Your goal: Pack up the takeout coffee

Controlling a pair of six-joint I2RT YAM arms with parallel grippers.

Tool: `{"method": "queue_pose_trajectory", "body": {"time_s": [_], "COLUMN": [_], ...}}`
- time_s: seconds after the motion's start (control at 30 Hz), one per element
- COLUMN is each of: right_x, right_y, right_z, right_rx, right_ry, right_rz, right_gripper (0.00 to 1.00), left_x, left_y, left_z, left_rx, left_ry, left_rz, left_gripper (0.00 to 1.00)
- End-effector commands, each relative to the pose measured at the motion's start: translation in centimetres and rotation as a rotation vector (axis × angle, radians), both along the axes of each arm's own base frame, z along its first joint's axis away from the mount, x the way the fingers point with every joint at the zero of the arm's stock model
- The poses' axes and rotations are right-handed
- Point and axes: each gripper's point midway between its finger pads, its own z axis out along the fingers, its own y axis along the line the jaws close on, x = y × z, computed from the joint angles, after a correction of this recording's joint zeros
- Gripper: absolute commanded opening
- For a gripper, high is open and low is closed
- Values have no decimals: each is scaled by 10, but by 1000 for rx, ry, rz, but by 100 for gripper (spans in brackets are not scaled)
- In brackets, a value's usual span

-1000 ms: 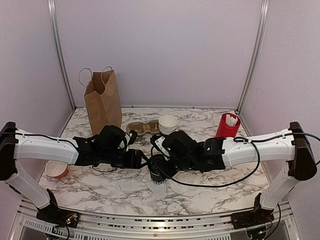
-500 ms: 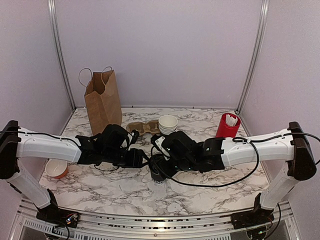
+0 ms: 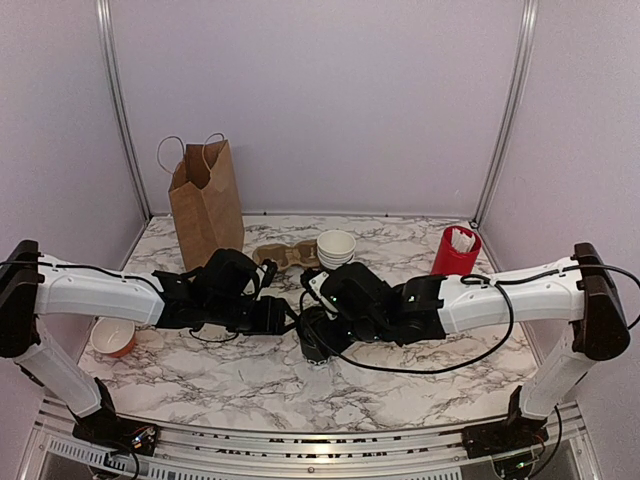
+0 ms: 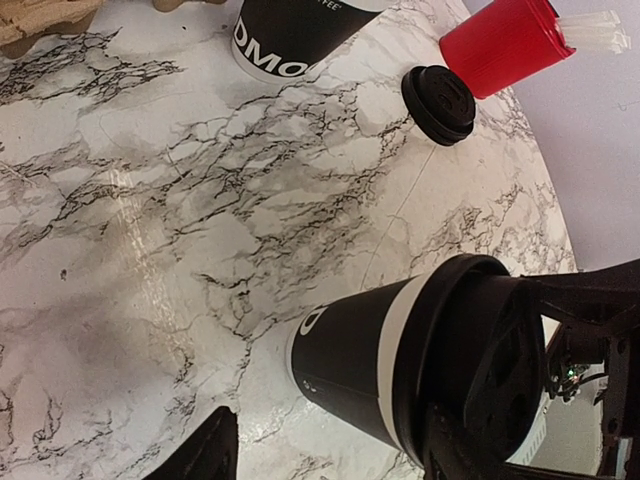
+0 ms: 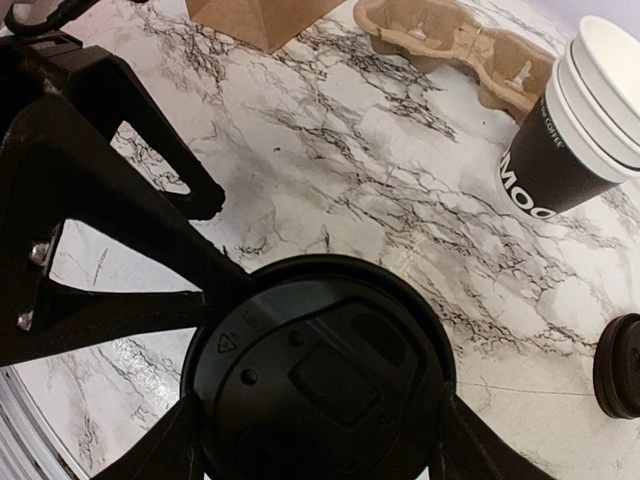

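The takeout coffee [image 3: 316,346] is a black cup with a white band under its black lid, standing on the marble table's middle front. My right gripper [image 3: 319,334] comes down over it; in the right wrist view its fingers [image 5: 172,446] press both sides of the lid [image 5: 320,370]. It is shut on the cup. My left gripper [image 3: 288,318] reaches in from the left and is partly shut. In the left wrist view the cup [image 4: 360,365] lies between its fingers: one fingertip [image 4: 212,448] stands apart from the cup's base, the other overlaps the lid.
A brown paper bag [image 3: 207,200] stands at the back left. A cardboard cup carrier [image 3: 283,256] and a stack of white-rimmed cups [image 3: 335,247] sit behind the grippers. A red holder [image 3: 455,250] is at the back right, a loose black lid [image 4: 440,103] near it. An orange bowl [image 3: 112,338] is far left.
My left gripper has slid a little right, closer to the cup, and its jaws have narrowed slightly. The right gripper still holds the cup in the same spot.
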Motion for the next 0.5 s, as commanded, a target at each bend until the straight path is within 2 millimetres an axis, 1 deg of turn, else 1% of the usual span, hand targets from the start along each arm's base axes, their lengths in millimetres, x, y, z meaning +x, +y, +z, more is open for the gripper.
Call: {"method": "queue_pose_trajectory", "body": {"time_s": [0.0, 0.23, 0.47], "right_x": [-34, -41, -41], "right_y": [-18, -21, -21], "right_z": [-68, -69, -68], "right_rx": [-146, -175, -177], "right_ry": [182, 165, 160], "right_rz": [42, 32, 27], "right_gripper": [65, 66, 66], "left_x": [-16, -16, -17], "left_y": [10, 10, 10], "left_z": [-39, -39, -39], "left_rx": [100, 101, 104], "left_ry": [83, 84, 83], "left_rz": [-22, -21, -18], "left_gripper": [63, 62, 62]}}
